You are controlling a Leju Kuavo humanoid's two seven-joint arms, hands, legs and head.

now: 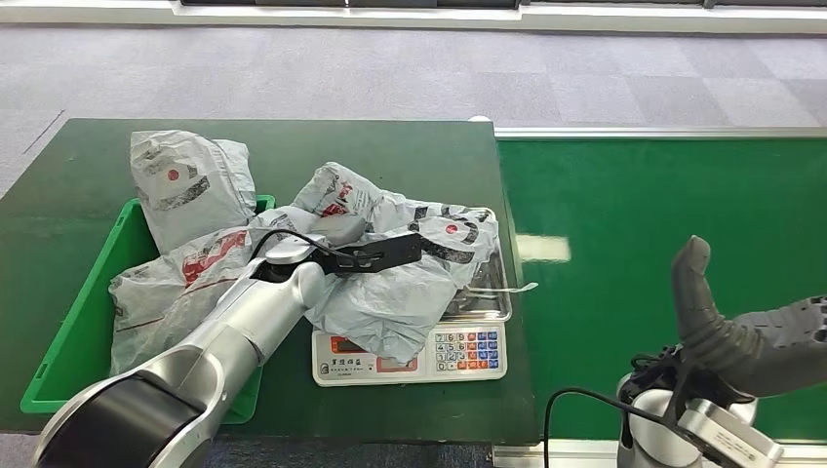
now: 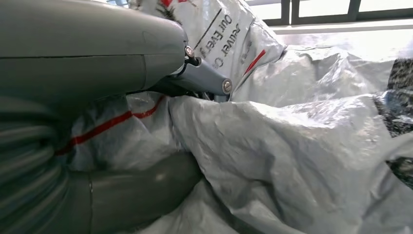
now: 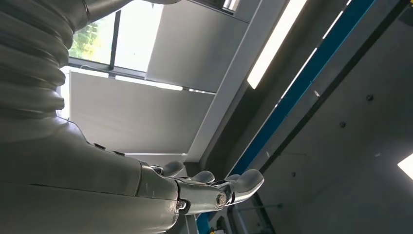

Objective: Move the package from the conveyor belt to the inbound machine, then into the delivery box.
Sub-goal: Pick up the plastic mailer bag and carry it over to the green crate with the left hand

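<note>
My left hand (image 1: 375, 255) had its fingers (image 2: 146, 195) closed into the crinkled grey plastic of the package (image 1: 410, 283), which lay draped over the weighing scale (image 1: 468, 353), the inbound machine as I read it. My right hand (image 1: 727, 331) hung empty, fingers loosely spread, above the green conveyor belt (image 1: 663, 224). I judged the weighing step was in hand; next I needed to lift the bag clear and carry it left to the green delivery box (image 1: 73, 322), which already held other grey packages (image 1: 185, 185), heaped above its rim.
</note>
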